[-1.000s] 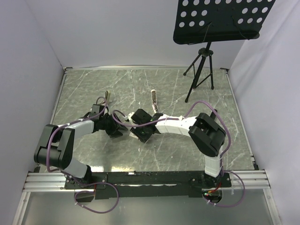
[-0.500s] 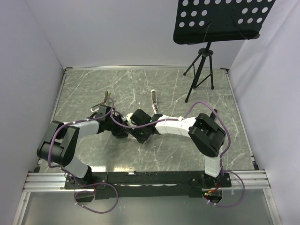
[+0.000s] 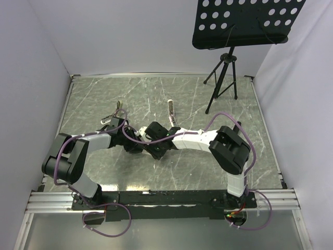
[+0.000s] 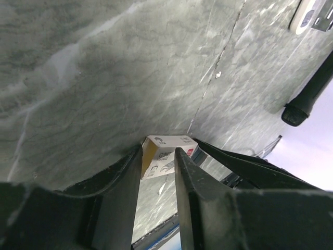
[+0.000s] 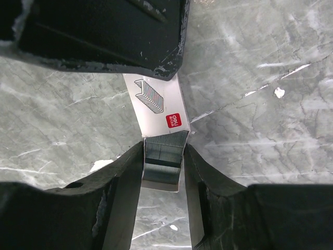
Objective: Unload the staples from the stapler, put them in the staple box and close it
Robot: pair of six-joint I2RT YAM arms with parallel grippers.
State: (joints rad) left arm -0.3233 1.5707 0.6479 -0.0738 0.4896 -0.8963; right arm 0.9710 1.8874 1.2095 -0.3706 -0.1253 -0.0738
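The stapler (image 3: pixel 170 110) lies on the marble table (image 3: pixel 208 166) behind the grippers, untouched; its end shows at the top right of the left wrist view (image 4: pixel 308 14). A small staple box (image 5: pixel 156 107), white with a red logo and a tan side (image 4: pixel 169 140), is between both grippers. My right gripper (image 5: pixel 163 148) is shut on the box's open end, where grey staples (image 5: pixel 162 156) show inside. My left gripper (image 4: pixel 160 153) is closing on the other end. In the top view the left gripper (image 3: pixel 136 141) and right gripper (image 3: pixel 150 143) meet tip to tip and hide the box.
A black music stand tripod (image 3: pixel 222 78) stands at the back right; one foot (image 4: pixel 307 99) shows in the left wrist view. A thin small object (image 3: pixel 118 105) lies behind the left arm. White walls enclose the table on three sides.
My left arm has swung right to meet the right gripper, and its jaws have narrowed around the staple box. The right arm has hardly moved.
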